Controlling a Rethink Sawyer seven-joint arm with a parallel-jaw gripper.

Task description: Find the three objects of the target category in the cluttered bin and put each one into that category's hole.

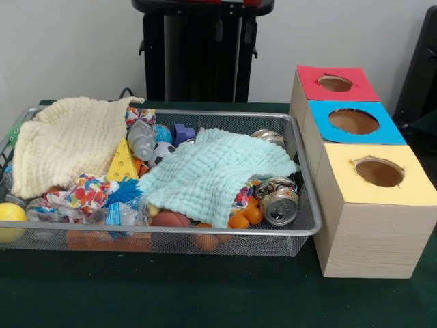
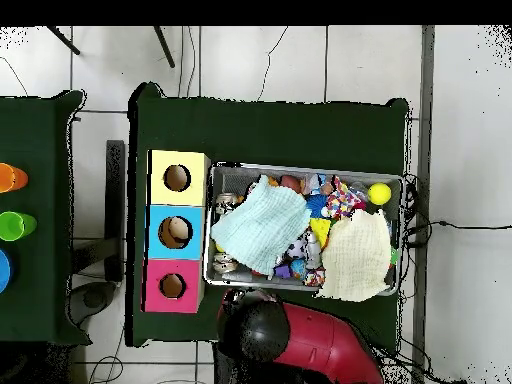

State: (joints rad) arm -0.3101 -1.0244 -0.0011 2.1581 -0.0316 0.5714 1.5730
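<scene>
**Bin cluttered, cloths covering most of it**

I see the mesh bin (image 1: 300,229) packed: a mint cloth (image 1: 212,174) drapes its middle, a cream cloth (image 1: 65,140) its left end. A crushed can (image 1: 278,201) lies at the bin's right edge, partly under the mint cloth; no label is readable. Beside the bin stand three boxes with holes: yellow (image 1: 379,172), blue (image 1: 354,121), red (image 1: 334,83). The gripper is visible at the top of the front view; the red arm (image 2: 320,345) shows overhead.

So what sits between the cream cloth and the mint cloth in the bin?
In the front view, a yellow cheese-shaped wedge, a grey plastic bottle and a small soccer ball lie between the cream cloth and the mint cloth.
</scene>
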